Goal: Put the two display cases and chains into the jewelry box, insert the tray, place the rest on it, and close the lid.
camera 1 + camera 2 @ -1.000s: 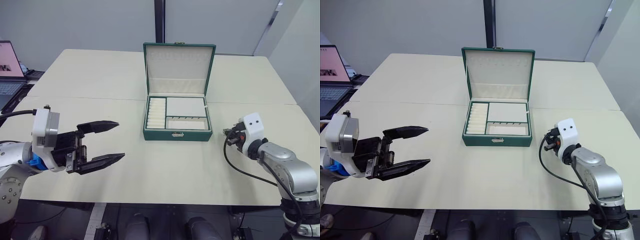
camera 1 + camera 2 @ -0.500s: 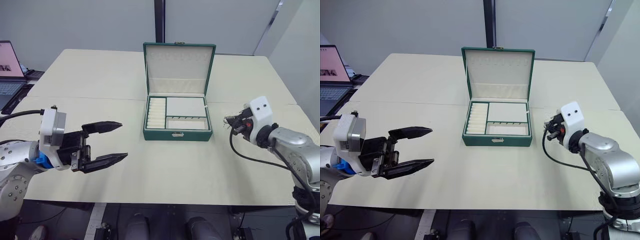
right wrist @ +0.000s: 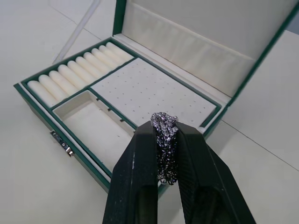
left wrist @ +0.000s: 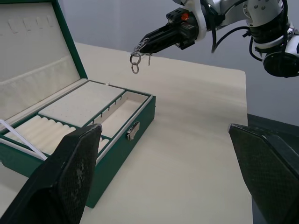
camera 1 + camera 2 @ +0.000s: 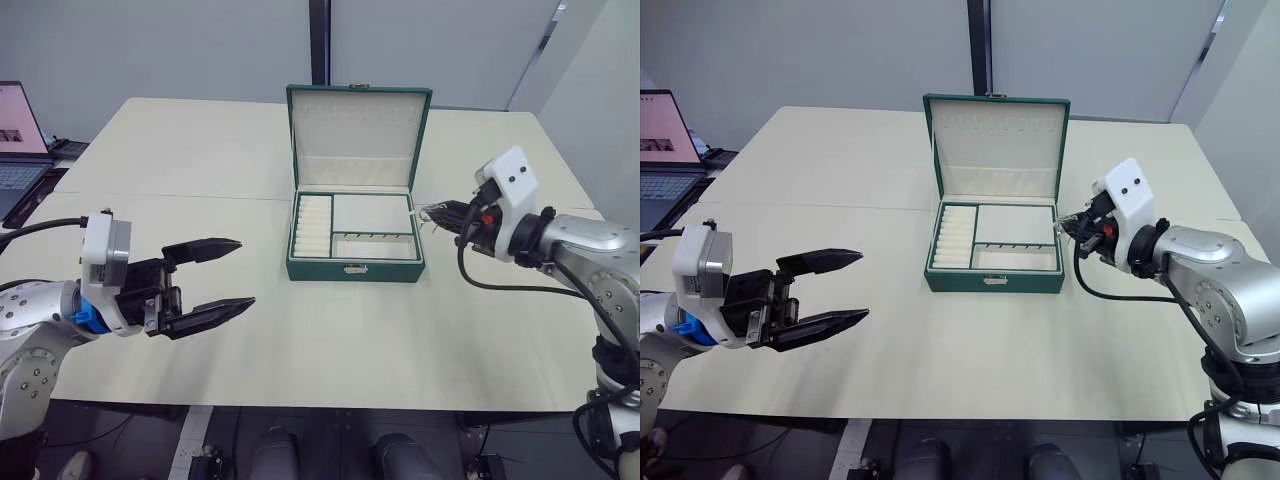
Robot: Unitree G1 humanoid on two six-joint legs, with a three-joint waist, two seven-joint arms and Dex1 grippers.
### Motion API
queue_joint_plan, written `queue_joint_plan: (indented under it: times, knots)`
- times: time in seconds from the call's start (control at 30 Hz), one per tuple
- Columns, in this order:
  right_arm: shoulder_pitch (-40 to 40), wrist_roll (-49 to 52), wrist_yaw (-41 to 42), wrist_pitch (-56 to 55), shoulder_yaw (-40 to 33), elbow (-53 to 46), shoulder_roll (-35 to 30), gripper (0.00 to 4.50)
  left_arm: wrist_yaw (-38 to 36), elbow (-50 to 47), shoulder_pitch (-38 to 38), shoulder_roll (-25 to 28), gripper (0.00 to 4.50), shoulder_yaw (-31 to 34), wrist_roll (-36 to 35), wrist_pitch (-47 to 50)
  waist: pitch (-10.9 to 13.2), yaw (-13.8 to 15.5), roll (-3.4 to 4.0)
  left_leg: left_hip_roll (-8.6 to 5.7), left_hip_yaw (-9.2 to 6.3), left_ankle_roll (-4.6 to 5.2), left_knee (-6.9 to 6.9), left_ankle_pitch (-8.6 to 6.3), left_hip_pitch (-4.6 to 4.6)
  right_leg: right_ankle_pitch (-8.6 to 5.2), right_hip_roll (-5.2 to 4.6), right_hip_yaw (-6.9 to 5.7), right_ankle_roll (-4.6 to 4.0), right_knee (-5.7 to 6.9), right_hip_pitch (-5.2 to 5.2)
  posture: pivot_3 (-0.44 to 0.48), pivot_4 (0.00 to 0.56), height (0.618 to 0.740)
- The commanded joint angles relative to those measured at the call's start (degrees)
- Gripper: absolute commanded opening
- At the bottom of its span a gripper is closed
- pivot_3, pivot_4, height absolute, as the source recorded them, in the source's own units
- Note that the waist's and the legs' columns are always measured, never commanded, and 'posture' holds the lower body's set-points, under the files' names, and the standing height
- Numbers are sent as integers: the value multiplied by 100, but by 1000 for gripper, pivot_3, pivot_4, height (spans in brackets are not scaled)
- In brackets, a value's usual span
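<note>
The jewelry box (image 5: pixel 355 268) stands open at the table's middle, its lid (image 5: pixel 358 135) upright behind it. The tray (image 5: pixel 370 213) sits inside, showing ring rolls, a dotted cream pad and a small compartment. My right gripper (image 5: pixel 432 212) hovers just above the box's right edge, shut on a small bunch of silvery chain (image 3: pixel 164 135); loops of the chain (image 4: pixel 135 63) dangle from its tips. My left gripper (image 5: pixel 225 275) is open and empty over the table, well left of the box. The display cases are out of view.
An open laptop (image 5: pixel 20 125) stands beyond the table's (image 5: pixel 200 160) far left edge. A thin white strip (image 4: pixel 14 130) leans at the box's left side. A seam runs across the table behind the box's base.
My right gripper has risen and swung left from the table's right part to the box's right edge. The left gripper has shifted only slightly and stays open.
</note>
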Motion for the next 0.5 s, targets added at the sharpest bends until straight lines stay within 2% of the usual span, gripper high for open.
queue_joint_plan:
  times: [0.03, 0.23, 0.37, 0.5]
  knots:
    - [-255, 16, 210, -289, 111, 126, -99, 354, 52, -38, -5, 72, 4500, 149, 0, -22, 0, -1, 0, 0, 0, 0, 0, 0, 0, 0, 0, 0, 0, 0, -1, 0, 150, 740]
    - [-485, -6, 391, -569, 507, 466, 135, 354, 255, 177, -7, 71, 4500, 235, 328, -186, 1, -4, 2, 2, 0, 0, 0, 0, 0, 0, 1, -1, 0, 0, -2, 0, 150, 740]
    - [-560, -80, 465, -800, 776, 729, 340, 354, 189, 485, -94, 675, 4500, 817, -11, 415, 5, -16, -4, 4, -1, 0, 0, 0, 0, 0, 2, -2, 0, 3, -7, 0, 150, 740]
    - [-661, -238, 573, -1140, 1079, 1129, 566, 354, 373, 357, -139, 782, 4500, 952, -158, 675, 7, -20, 1, 0, 2, 0, 0, 0, -1, 0, -4, -2, 0, 1, -8, 0, 150, 740]
